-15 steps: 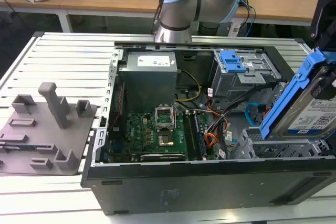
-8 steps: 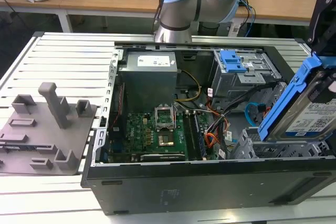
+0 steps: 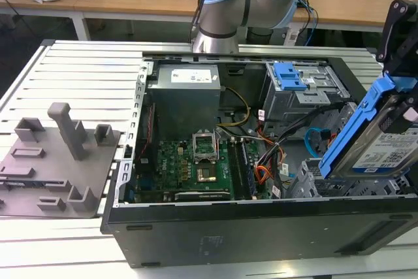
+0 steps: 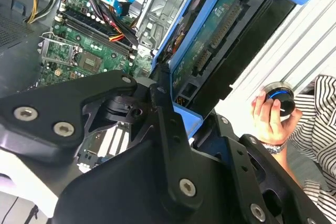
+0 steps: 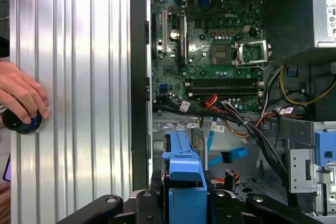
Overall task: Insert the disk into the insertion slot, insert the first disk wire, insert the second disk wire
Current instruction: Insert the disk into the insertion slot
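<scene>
The disk (image 3: 382,151) is a flat grey drive framed in bright blue plastic. In the exterior view its white, blue-striped label faces outward, and in the second wrist view its green circuit-board underside shows. It hangs steeply tilted over the end of the open case (image 3: 261,227) at the exterior view's right, with one end high and the other dipping towards the case floor. The gripper (image 5: 184,205) is clamped on it, its black fingers (image 4: 163,95) pressed against the blue frame on either side. The slot (image 4: 168,9), a low cage of pale grey perforated metal, sits just beside the disk's lower end, and the disk is not yet in it. Further along the case stands a taller cage (image 3: 300,89) with a blue latch, and the motherboard (image 3: 189,168) lies across the middle, with loose orange and blue cables (image 3: 264,174) between it and the cages. The case rests on a ribbed aluminium table (image 3: 78,70). Out on that table, a person's hand (image 5: 21,95) rests on a round black knob (image 5: 21,123) with a blue ring, a striped sleeve (image 4: 315,124) behind it.
</scene>
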Robot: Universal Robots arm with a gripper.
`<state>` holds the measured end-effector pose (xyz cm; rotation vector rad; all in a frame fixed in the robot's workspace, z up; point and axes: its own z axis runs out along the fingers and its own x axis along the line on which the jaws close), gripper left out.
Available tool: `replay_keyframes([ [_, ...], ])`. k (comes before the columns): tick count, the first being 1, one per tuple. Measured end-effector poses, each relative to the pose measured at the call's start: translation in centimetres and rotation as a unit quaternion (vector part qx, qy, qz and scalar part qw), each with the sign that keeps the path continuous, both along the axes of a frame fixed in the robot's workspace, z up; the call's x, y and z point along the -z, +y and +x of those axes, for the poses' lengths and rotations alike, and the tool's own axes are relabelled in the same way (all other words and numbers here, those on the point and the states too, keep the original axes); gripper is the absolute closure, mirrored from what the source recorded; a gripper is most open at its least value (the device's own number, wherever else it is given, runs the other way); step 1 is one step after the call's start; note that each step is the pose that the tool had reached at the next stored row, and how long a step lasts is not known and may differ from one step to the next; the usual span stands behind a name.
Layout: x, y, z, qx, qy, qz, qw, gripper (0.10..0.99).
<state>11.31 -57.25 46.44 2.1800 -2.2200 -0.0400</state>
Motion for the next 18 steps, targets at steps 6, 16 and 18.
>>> replay_keyframes([
  [6, 0.41, 0.11, 0.00, 0.000, 0.0000, 0.0001, 1.0000, 0.722],
  [16, 0.58, 2.19, 0.22, 0.000, 0.0000, -0.0005, 1.0000, 0.722],
  [18, 0.71, 2.19, 0.23, 0.000, 0.0000, -0.0006, 1.0000, 0.722],
])
